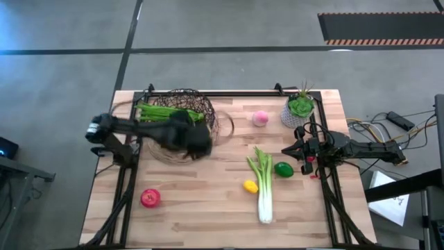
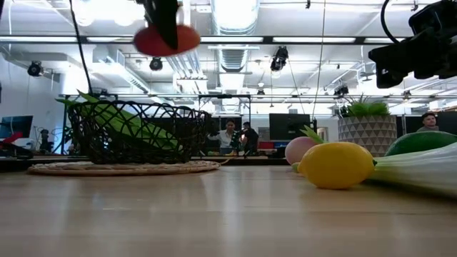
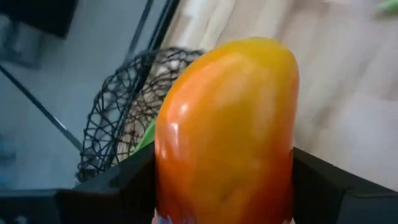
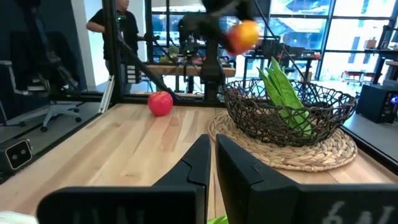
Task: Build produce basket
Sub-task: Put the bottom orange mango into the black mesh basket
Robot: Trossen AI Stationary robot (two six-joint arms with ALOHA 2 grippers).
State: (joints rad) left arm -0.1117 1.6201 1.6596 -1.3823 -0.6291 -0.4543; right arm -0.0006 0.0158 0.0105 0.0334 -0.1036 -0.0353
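Step in hand: carrying the mango [image 3: 227, 130] to the basket [image 4: 289, 109]; my judgement is that the placing is close but not done.
Left gripper [image 3: 224, 180]: fingers clamped on the mango, one dark finger pressed against each flank; the low view shows the fruit lifted well above the table.
Basket relative to left fingers: below and just beyond them, its near rim under the fruit in the high view; it sits on a round woven mat [image 4: 292, 152].
Already in the basket: the long green pod [image 4: 283, 93], leaning across the mesh.
Right gripper [image 4: 210, 163]: waiting at the right table edge, fingers together, holding nothing; lime [image 1: 283, 169] just beside it.
Still on the table: tomato [image 1: 150, 198], lemon [image 1: 250, 186], celery stalk [image 1: 263, 184], peach [image 1: 260, 119], all well apart from the left fingers.
Next move calls for: bringing the fruit over the basket's middle, lowering inside the rim, then parting the fingers, so the mango neither clips the wire nor rolls out.
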